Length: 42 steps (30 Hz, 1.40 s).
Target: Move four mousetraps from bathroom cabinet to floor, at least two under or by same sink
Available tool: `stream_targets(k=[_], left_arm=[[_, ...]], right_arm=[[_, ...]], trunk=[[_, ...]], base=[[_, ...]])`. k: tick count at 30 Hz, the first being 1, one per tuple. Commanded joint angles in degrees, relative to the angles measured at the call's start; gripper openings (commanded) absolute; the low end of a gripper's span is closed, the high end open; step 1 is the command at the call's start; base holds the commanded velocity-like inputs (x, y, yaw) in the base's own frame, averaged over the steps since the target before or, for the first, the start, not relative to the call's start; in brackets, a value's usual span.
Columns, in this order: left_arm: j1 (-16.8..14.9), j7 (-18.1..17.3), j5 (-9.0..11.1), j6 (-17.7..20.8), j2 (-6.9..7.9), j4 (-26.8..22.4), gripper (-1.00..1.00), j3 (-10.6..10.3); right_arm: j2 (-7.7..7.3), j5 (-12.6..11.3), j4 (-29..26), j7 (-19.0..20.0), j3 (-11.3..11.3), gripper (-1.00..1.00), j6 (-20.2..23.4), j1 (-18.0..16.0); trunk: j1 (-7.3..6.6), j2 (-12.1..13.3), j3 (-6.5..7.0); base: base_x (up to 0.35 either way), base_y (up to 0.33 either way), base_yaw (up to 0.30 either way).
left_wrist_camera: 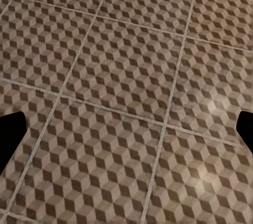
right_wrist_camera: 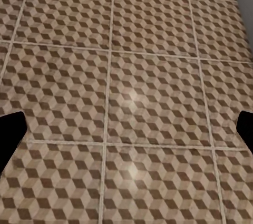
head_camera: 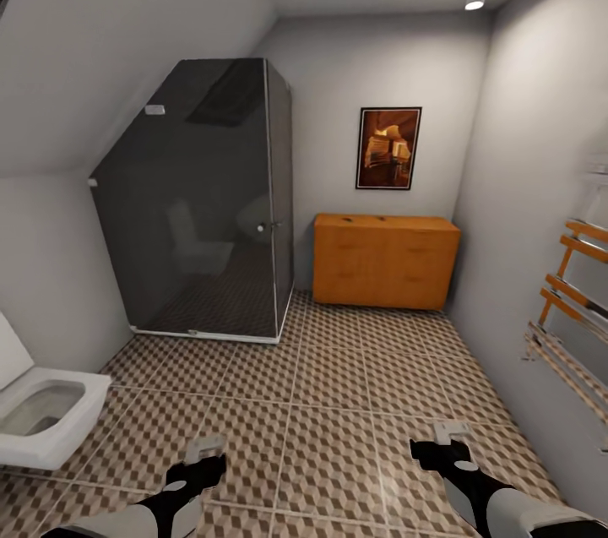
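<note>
The orange-brown cabinet point(head_camera: 385, 261) stands against the far wall, several tiles ahead of me. Two small dark specks lie on its top, too small to identify as mousetraps. The cube-patterned bathroom floor point(head_camera: 338, 403) stretches between me and it. In the head view my left gripper point(head_camera: 203, 447) and right gripper point(head_camera: 447, 432) hover low over the tiles near the picture's lower edge. In each wrist view the left gripper point(left_wrist_camera: 126, 139) and right gripper point(right_wrist_camera: 126, 134) have dark fingertips far apart, with bare floor between them. The sink is out of view.
A dark glass shower enclosure point(head_camera: 211, 200) fills the far left corner. A white toilet point(head_camera: 42, 411) sits at my near left. A shiny metal towel rack point(head_camera: 574, 301) hangs on the right wall. A framed picture point(head_camera: 388, 148) hangs above the cabinet.
</note>
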Motion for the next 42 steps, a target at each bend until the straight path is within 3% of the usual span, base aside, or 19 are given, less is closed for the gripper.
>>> stream_targets(k=[1, 15, 42], left_arm=[[-0.1, 0.1, 0.4, -0.4, -0.04, 0.2, 1.0, -0.5], [0.0, 0.1, 0.2, -0.4, -0.08, 0.2, 1.0, -0.5], [0.0, 0.2, 0.2, -0.4, -0.04, 0.2, 1.0, -0.5]], right_arm=[[0.01, -0.6, 0.1, -0.1, 0.5, 1.0, -0.2, 0.0], [0.01, -0.6, 0.1, -0.1, 0.5, 1.0, -0.2, 0.0], [0.01, -0.7, 0.1, -0.1, 0.5, 1.0, -0.2, 0.0]], trunk=[[0.06, 0.0, -0.02], [0.06, 0.0, -0.02], [0.06, 0.0, -0.02]], base=[[0.327, 0.0, 0.0], [0.327, -0.018, 0.0], [0.322, -0.177, 0.0]])
